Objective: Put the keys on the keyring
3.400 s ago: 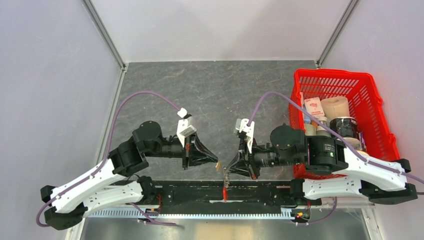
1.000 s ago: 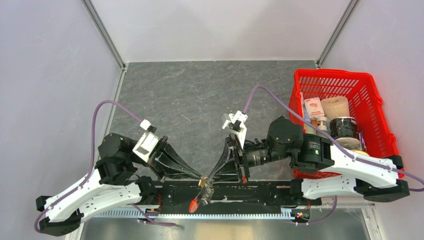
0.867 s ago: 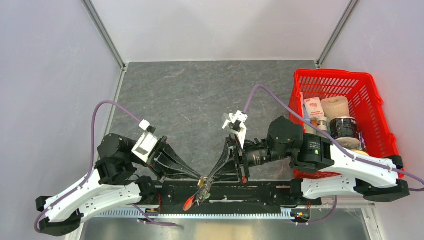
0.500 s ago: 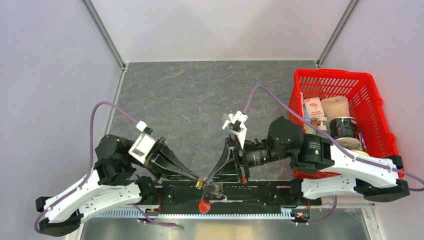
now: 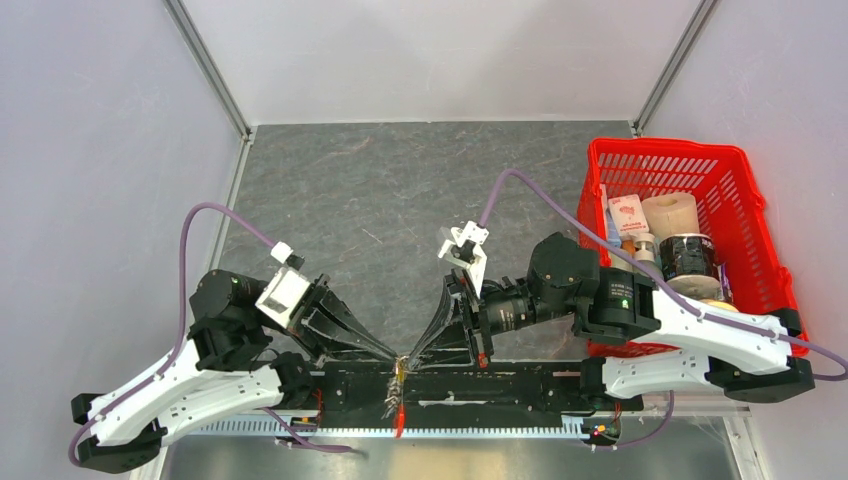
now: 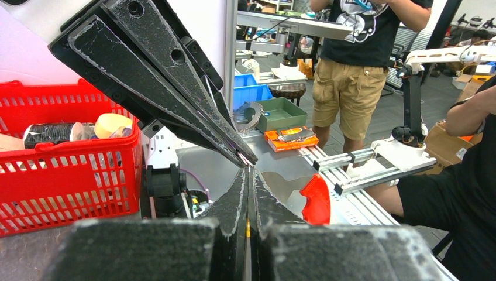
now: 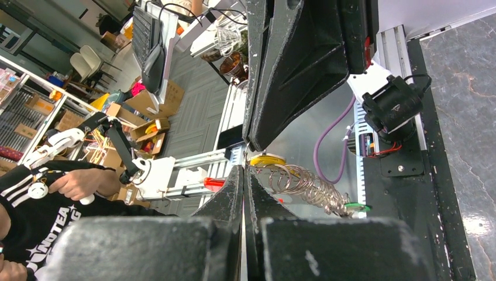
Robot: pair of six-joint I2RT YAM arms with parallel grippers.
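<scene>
My left gripper (image 5: 397,358) and right gripper (image 5: 409,357) meet tip to tip over the black rail at the table's near edge. The left gripper (image 6: 248,171) is shut on the yellow-tagged key; a yellow sliver (image 6: 247,230) shows between its jaws. The right gripper (image 7: 243,168) is shut on a thin metal part of the keyring. The keyring's chain of rings (image 7: 305,187) trails from it, with the green tag (image 7: 357,206) at the end. The yellow tag (image 7: 266,159) sits just beyond the right fingertips. The red fob (image 5: 397,422) hangs below the tips and also shows in the left wrist view (image 6: 316,199).
A red basket (image 5: 690,160) with a tape roll, a jar and packets stands at the right of the table, behind the right arm. The black rail (image 5: 520,385) and a slotted metal strip (image 5: 480,430) run along the near edge.
Both grippers rose and met tip to tip. In the last half second the right arm edged left and the red fob swung below the tips.
</scene>
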